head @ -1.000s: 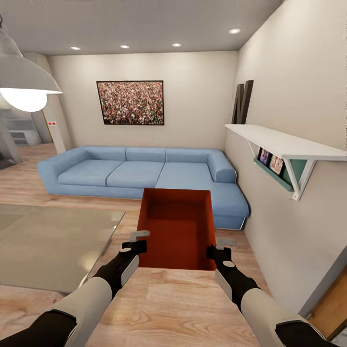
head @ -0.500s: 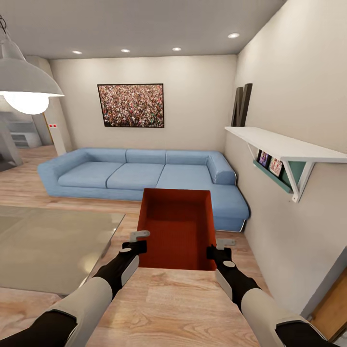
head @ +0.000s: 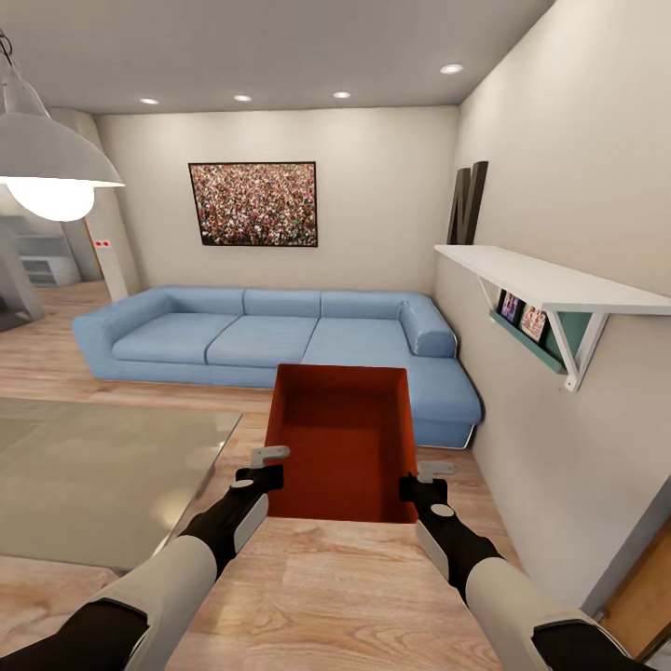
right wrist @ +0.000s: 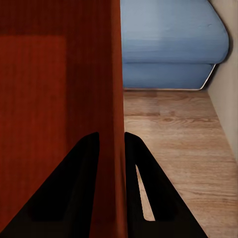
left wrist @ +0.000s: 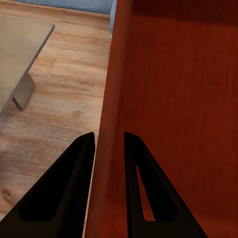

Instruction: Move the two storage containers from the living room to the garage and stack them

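I hold one red-orange open-topped storage container (head: 343, 447) in front of me above the wood-plank floor of the living room. My left gripper (head: 266, 466) is shut on its left wall (left wrist: 111, 148), one finger on each side. My right gripper (head: 417, 480) is shut on the right wall (right wrist: 111, 124) in the same way. The container is level, its open top facing up, and its inside looks empty. The garage is out of view.
A blue corner sofa (head: 270, 340) stands straight ahead under a crowd picture (head: 253, 203). A glass-topped table (head: 93, 475) lies at the left. A white wall shelf (head: 550, 280) juts from the right wall at chest height. A pendant lamp (head: 51, 172) hangs at upper left.
The view has shifted a little upward since one second ago; the arms and the container keep the same pose. Nothing differs from half a second ago.
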You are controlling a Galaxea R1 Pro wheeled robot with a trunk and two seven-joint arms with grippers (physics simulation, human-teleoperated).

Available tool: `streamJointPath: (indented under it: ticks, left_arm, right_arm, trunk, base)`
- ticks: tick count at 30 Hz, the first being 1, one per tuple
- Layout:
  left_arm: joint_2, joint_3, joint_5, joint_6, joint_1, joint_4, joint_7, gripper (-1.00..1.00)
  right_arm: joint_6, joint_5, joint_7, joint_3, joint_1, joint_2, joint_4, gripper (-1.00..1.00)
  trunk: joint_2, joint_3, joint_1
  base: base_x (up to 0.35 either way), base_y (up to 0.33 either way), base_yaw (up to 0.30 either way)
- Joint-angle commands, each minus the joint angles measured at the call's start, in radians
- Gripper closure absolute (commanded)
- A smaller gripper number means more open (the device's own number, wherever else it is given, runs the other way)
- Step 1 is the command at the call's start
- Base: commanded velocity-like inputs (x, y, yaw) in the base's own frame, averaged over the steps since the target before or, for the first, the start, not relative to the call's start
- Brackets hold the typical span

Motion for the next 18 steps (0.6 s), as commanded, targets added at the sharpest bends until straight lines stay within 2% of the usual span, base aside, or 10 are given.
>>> streamJointPath:
  ticks: [1,4,12,18]
  left_arm:
    - [0.010,-0.004,0.004,0.007,0.000,0.035,0.037,1.00]
    - [0.010,-0.004,0.004,0.007,0.000,0.035,0.037,1.00]
    - [0.010,-0.004,0.004,0.007,0.000,0.035,0.037,1.00]
    - [0.010,-0.004,0.004,0.007,0.000,0.035,0.037,1.00]
  right_arm:
    - [-0.006,0.004,-0.085,-0.021,-0.002,-0.001,-0.003,1.00]
    - [-0.005,0.003,-0.085,-0.021,-0.002,-0.001,-0.003,1.00]
    - [-0.002,0.004,-0.092,-0.021,-0.002,0.000,-0.001,1.00]
    - [-0.002,0.004,-0.091,-0.021,-0.002,0.000,0.001,1.00]
  trunk:
    - [-0.001,-0.001,0.000]
    - [-0.001,-0.001,0.000]
    - [-0.001,0.009,0.000]
    - [-0.001,0.015,0.000]
  base:
    - [0.000,0.000,0.000]
    - [0.000,0.000,0.034]
    - [0.000,0.000,0.169]
    - [0.000,0.000,0.074]
